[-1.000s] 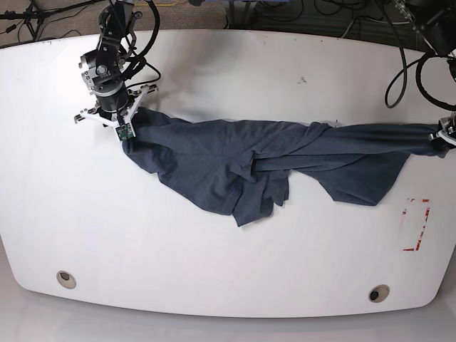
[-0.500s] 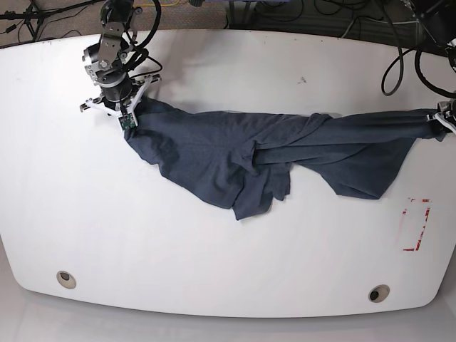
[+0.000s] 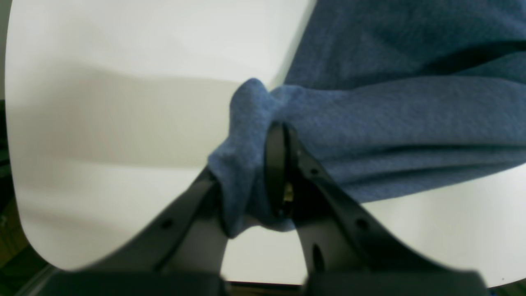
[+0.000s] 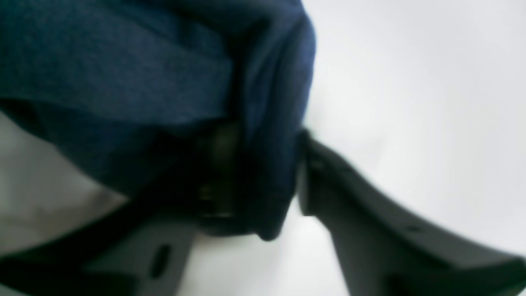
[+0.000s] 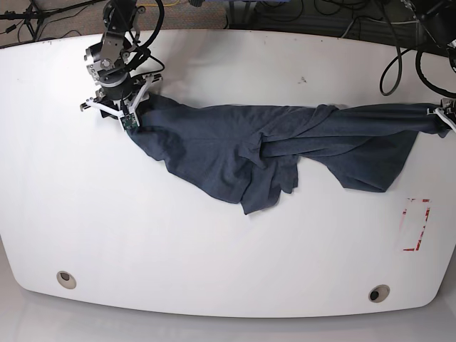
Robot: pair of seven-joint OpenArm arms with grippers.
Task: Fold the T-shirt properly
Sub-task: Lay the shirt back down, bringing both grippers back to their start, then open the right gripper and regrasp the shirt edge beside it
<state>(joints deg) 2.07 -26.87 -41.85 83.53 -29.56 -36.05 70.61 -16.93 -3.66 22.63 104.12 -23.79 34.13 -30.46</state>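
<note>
The dark navy T-shirt is stretched across the white table between my two grippers, with a loose fold hanging toward the front at the middle. My right gripper at the far left is opening around one bunched end of the T-shirt. My left gripper at the table's right edge is shut on the other bunched end. In the left wrist view the left gripper pinches a wad of cloth between its black fingers. No lettering, neck or tag shows.
A red-outlined tape mark lies at the right front of the table. Two round holes sit near the front edge. Cables hang at the back right. The table's right edge is beside my left gripper.
Both grippers have moved toward the back of the table, carrying the T-shirt with them. The shirt is now a little farther back and to the right, still stretched.
</note>
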